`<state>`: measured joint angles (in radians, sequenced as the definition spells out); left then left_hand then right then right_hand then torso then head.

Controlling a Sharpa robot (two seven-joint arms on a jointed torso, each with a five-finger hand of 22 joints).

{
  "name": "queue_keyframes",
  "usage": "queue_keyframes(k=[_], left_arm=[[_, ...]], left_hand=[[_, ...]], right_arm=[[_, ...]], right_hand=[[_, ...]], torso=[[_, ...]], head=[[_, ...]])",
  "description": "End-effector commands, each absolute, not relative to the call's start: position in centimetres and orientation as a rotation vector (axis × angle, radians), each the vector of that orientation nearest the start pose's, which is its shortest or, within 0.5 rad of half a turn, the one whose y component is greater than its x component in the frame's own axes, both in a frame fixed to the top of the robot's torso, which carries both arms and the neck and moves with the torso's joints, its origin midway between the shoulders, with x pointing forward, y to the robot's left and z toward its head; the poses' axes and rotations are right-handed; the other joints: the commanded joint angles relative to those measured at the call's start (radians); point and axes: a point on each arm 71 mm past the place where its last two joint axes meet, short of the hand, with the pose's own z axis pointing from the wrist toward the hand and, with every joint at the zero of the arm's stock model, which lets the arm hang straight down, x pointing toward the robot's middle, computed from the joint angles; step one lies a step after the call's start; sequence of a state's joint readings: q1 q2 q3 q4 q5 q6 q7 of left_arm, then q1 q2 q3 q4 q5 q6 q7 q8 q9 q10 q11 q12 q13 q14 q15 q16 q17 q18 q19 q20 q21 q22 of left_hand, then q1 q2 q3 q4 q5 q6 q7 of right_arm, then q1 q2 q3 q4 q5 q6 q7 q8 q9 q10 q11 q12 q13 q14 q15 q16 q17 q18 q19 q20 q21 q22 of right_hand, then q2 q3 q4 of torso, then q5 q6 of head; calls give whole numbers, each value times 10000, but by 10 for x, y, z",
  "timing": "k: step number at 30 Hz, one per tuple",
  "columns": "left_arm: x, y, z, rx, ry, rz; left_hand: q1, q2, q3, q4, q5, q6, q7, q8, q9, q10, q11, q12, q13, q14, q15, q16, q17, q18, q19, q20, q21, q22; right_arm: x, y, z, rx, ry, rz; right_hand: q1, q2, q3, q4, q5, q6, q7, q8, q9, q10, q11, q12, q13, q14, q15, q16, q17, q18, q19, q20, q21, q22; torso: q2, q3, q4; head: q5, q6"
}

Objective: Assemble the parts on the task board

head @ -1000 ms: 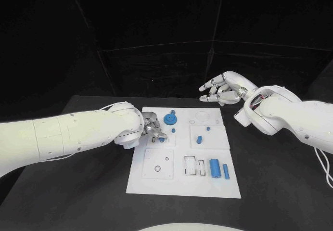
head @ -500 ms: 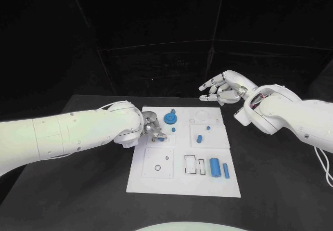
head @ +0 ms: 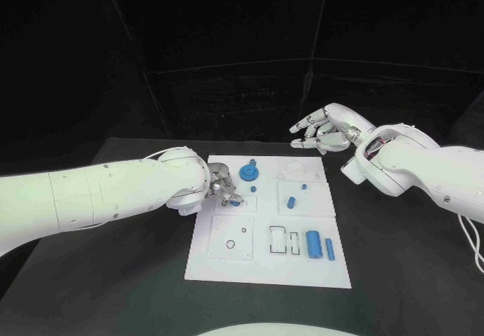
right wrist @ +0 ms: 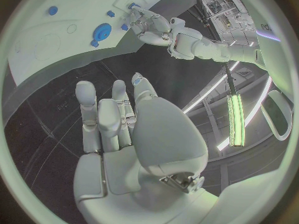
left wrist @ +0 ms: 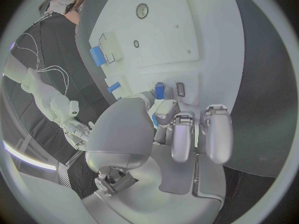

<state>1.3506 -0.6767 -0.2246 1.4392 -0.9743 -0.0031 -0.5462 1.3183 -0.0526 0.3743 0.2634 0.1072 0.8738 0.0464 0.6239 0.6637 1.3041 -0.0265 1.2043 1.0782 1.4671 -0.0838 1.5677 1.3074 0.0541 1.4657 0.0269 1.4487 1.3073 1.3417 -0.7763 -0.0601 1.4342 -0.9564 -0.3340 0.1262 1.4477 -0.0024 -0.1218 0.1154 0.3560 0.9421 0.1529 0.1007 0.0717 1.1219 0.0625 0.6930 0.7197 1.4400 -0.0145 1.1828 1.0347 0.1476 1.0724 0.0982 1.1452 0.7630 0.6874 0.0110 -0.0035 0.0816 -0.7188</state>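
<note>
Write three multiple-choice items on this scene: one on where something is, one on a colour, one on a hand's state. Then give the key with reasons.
1. Where is the right hand?
A. Raised beyond the far edge of the task board
B. Flat on the board's near edge
C. Under the table

2. What colour is the large cylinder lying on the board's near right part?
A. Red
B. Blue
C. Yellow

3. What is the left hand doing?
A. Lying flat on the black table, off the board
B. Hanging high above the board
C. Fingertips down at a small blue part on the board

Key: 1 A, the head view shows it off the board, holding nothing. 2 B, it is plainly blue. 3 C, head and left wrist views show fingertips at the piece.
</note>
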Motion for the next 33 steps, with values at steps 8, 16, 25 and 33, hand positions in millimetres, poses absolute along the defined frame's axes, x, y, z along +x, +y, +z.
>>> queue_keyframes(k=[8, 16, 25, 33], left_arm=[[496, 166, -223, -1798, 23311, -3334], [499, 164, -224, -1832, 23456, -3095], [502, 162, -225, -1824, 23537, -2892], [503, 159, -225, -1794, 23546, -2858]], left_hand=[[-742, 189, 1346, -680, -280, 181, 9, 99, 90, 33, 38, -77, -102, 1037, 39, 31, 2634, -112, 317, 23, -32, 742], [-1424, 4, 847, -307, -451, 269, -15, 174, 175, 22, 24, -70, -129, 1037, 26, 31, 2634, -113, 323, 23, -26, 772], [-1659, -19, 445, -190, -454, 324, -36, 208, 224, 26, 5, -54, -123, 1037, 5, 31, 2634, -120, 335, 5, -11, 810], [-1825, -22, 11, -103, -441, 381, -60, 234, 262, 76, -16, 13, -54, 1037, -19, 31, 2634, -130, 358, -19, 19, 867]], right_arm=[[520, -188, -120, 1265, 15644, 10190], [520, -189, -120, 1271, 15647, 10186], [520, -189, -120, 1407, 15685, 10131], [520, -189, -120, 1423, 15720, 10131]], right_hand=[[52, 51, -69, 57, -60, -58, -19, 51, 13, 37, -22, -36, -59, -6, 12, -54, -31, 93, 24, 3, -46, -46], [64, 44, -84, 61, -108, -64, -22, 53, 12, 39, -25, -36, -76, -5, 10, -76, -47, 95, 28, 2, -61, -61], [64, 44, -84, 61, -108, -64, -22, 53, 12, 39, -25, -36, -76, -5, 10, -76, -47, 95, 28, 2, -61, -61], [70, 45, -91, 65, -137, -72, -21, 52, 10, 38, -24, -37, -87, -12, 10, -109, -84, 103, 5, 1, -93, -112]], torso=[[-8, 8, 2], [-13, 13, -6], [0, 3, -12], [4, -2, -11]], head=[[5, -12], [-1, -2], [-40, 10], [-56, -4]])
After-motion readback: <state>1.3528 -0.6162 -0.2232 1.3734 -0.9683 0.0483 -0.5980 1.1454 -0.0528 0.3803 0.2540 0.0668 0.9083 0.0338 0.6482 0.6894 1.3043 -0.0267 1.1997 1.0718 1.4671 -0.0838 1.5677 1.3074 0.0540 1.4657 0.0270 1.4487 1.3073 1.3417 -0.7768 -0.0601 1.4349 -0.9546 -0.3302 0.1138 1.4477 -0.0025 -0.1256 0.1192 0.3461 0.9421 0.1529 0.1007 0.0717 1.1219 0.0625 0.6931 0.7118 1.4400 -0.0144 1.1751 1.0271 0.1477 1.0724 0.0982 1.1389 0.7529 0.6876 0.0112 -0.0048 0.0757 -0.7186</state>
